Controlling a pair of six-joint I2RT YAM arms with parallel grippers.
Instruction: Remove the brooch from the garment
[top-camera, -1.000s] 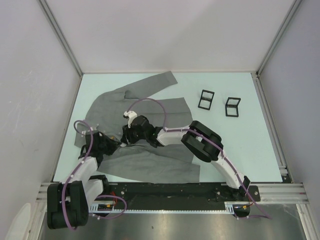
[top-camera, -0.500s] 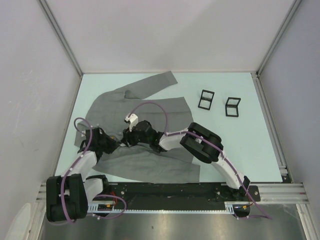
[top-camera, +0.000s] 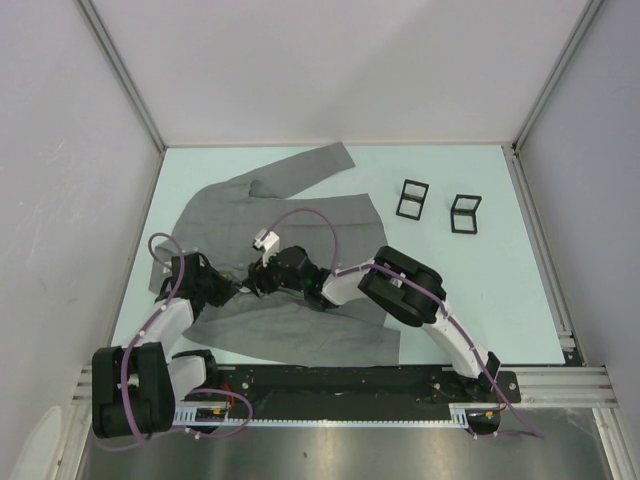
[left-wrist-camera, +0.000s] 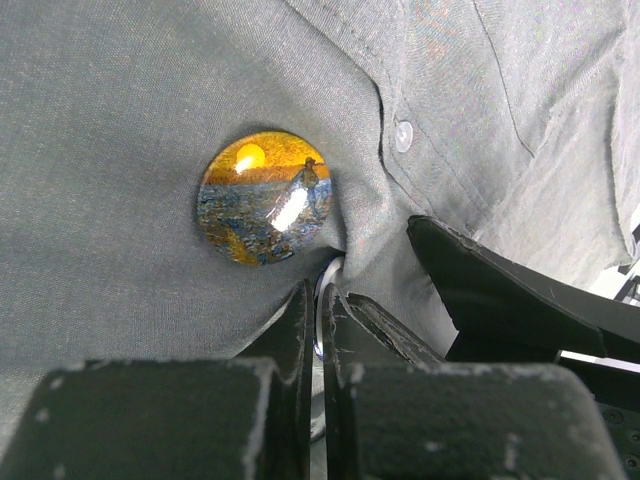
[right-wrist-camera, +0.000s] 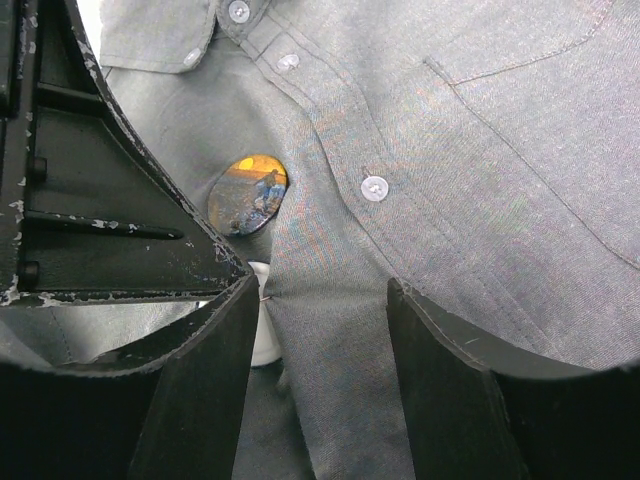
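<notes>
The grey garment (top-camera: 300, 335) lies spread flat on the table. The brooch (left-wrist-camera: 265, 198), a round glossy disc with an orange sunset picture, sits on its front beside the button row; it also shows in the right wrist view (right-wrist-camera: 248, 193). My left gripper (left-wrist-camera: 320, 297) is shut on a thin pale disc (right-wrist-camera: 262, 325) that pokes out from under the cloth just below the brooch. My right gripper (right-wrist-camera: 322, 290) is open, its fingers astride the buttoned front strip, holding nothing. In the top view both grippers (top-camera: 240, 285) (top-camera: 260, 282) meet beside the brooch, which still shows as an orange spot.
Two small black square frames (top-camera: 411, 197) (top-camera: 465, 213) stand at the back right of the pale green table (top-camera: 480, 270). Grey walls close in on three sides. The right arm's elbow (top-camera: 405, 285) hangs over the garment's right side.
My right gripper's jaws have spread wider and its wrist has slid slightly nearer over the garment. The left gripper has stayed shut in place.
</notes>
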